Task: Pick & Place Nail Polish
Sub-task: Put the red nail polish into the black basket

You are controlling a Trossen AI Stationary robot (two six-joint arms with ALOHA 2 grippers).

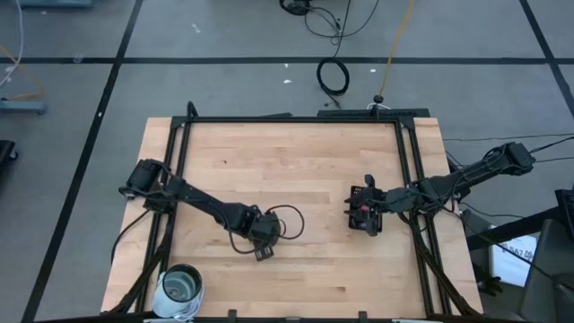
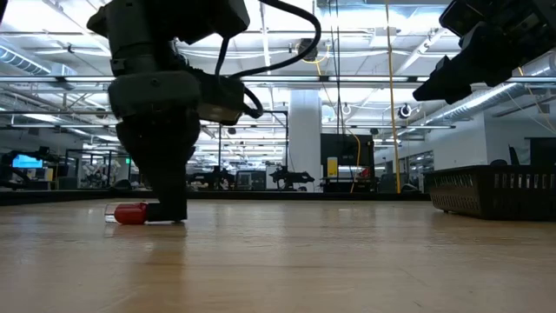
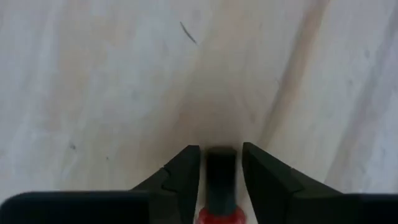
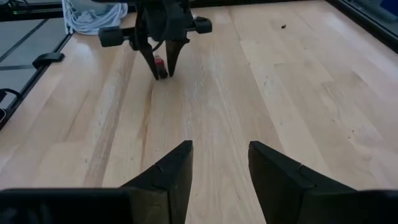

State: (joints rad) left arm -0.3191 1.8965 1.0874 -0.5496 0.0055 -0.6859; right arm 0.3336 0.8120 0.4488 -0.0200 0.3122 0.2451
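The wooden table (image 1: 296, 161) is filling the high view, mostly bare boards, and this job is looking nearly finished. Over on the right side the black slatted tray (image 2: 491, 189) is sitting with the right arm hanging above it; from overhead something pink and dark is showing at that spot, though whether those are bottles already delivered cannot be told. At the near left corner the round glass jar (image 1: 181, 285) is standing, playing no part at the moment.

Now the action: the left gripper (image 3: 221, 163) is pointing straight down at the boards in the left half of the table, fingers straddling a red nail polish bottle (image 2: 130, 213) lying on its side. From the wrist camera the dark cap is sitting between the two fingers with thin slivers of table showing on either side, so the fingers are looking close around it but not yet clamped — the pinch is not finished. From table height the red body is sticking out beside the fingers, resting flat on the wood.

The right gripper (image 4: 221, 163) is waiting, fingers apart and holding nothing.

So, judging from this: one bottle is about to be gripped, and the lift, carry and placing are all remaining.
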